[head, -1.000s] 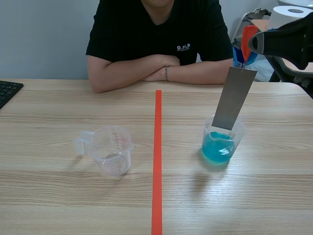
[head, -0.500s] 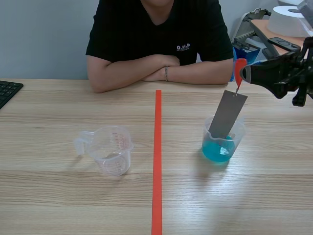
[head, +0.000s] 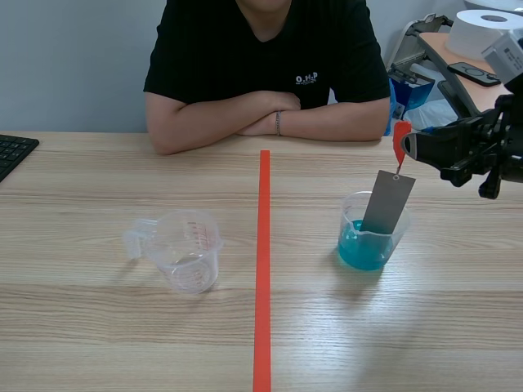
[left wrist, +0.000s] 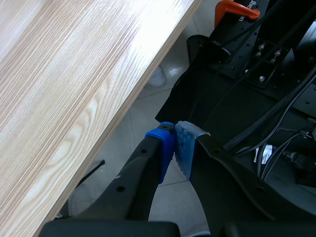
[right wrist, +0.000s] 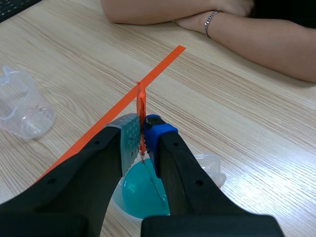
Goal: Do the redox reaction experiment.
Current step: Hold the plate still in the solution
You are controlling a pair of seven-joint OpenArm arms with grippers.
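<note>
A clear beaker (head: 372,233) holding blue liquid stands right of the red tape line. A grey metal plate (head: 387,202) hangs upright with its lower end dipped in the liquid. Its orange tab (head: 400,139) is pinched by my right gripper (head: 409,145), which comes in from the right above the beaker. In the right wrist view the tab (right wrist: 141,106) sticks up between my fingers and the blue beaker (right wrist: 143,195) lies under the gripper (right wrist: 142,129). My left gripper (left wrist: 175,143) is shut on nothing, off the table beside its edge.
An empty clear measuring cup (head: 186,249) stands left of the tape line (head: 263,261). A person's folded arms (head: 261,114) rest on the far table edge. A keyboard corner (head: 12,151) shows at the far left.
My right gripper has come down. The plate has sunk deeper into the beaker and stands more upright.
</note>
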